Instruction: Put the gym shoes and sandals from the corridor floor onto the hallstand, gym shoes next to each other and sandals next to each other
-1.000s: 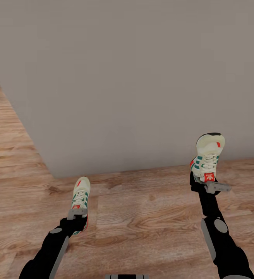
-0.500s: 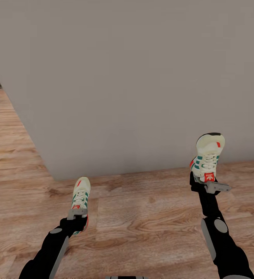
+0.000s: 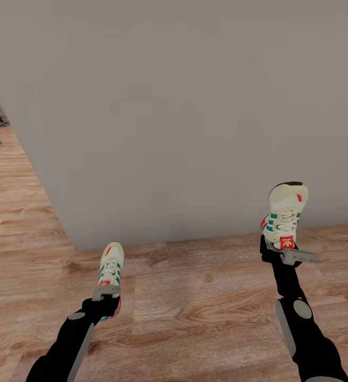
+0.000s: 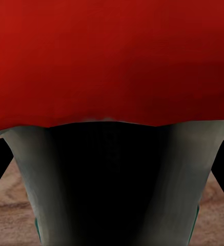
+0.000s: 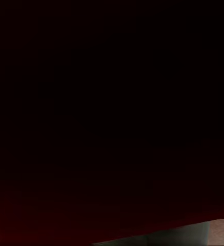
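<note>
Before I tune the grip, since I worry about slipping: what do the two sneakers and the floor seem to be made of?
Left sneaker, right sneaker: seemingly matte cream fabric or leather, woven laces, green stripes; exact material is unclear in a render. Floor: wood-look planks, visible grain, faint sheen.

Both arms are showing as matte black tubular links in the head view. The left arm [image 3: 70, 339] is carrying a long flat grey panel along its forearm and a small grey disc near the wrist. The right arm [image 3: 304, 329] is wearing a similar grey strip and a round grey cap on its forearm. Each wrist is ending in a light grey metal bracket, the right one jutting sideways as a flat bar with small holes.
</note>
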Motion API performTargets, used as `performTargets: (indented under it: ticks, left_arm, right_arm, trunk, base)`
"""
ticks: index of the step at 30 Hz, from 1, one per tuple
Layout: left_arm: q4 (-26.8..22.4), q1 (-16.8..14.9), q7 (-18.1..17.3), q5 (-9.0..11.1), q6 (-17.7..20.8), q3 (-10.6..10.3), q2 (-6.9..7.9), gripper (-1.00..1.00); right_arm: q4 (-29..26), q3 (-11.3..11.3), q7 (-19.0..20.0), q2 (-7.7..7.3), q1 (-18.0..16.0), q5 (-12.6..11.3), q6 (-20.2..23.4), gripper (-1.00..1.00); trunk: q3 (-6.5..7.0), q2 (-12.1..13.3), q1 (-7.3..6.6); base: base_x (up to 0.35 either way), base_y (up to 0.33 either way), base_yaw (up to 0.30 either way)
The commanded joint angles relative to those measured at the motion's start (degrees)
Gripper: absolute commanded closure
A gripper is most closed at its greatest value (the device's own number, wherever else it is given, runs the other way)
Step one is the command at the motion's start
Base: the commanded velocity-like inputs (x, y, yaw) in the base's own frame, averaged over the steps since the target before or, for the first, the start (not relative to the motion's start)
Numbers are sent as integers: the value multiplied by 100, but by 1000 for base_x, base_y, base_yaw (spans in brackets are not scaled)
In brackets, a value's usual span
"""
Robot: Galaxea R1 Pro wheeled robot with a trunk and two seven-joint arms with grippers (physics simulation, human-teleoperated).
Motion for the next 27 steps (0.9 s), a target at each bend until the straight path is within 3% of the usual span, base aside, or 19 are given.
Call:
performTargets:
  ticks: [1, 14, 24, 27]
  left_arm:
    - [1, 0, -4, -1, 0, -1, 0, 100]
    - [2, 1, -4, -1, 0, -3, 0, 100]
    - [-1, 3, -4, -6, 0, -2, 0, 100]
    - [0, 7, -7, -9, 0, 0, 0, 100]
  right_arm:
    - [0, 0, -1, 0, 0, 0, 1, 100]
    - [0, 0, -1, 0, 0, -2, -4, 100]
    - [0, 0, -1, 0, 0, 0, -3, 100]
    - [0, 0, -1, 0, 0, 0, 1, 100]
  trunk:
    - [14, 2, -2]
    - [193, 22, -38]
    - [347, 423, -257]
    - [347, 423, -257]
  base:
    - [0, 0, 71]
    - [0, 0, 74]
    - [0, 0, 15]
    - [0, 0, 0]
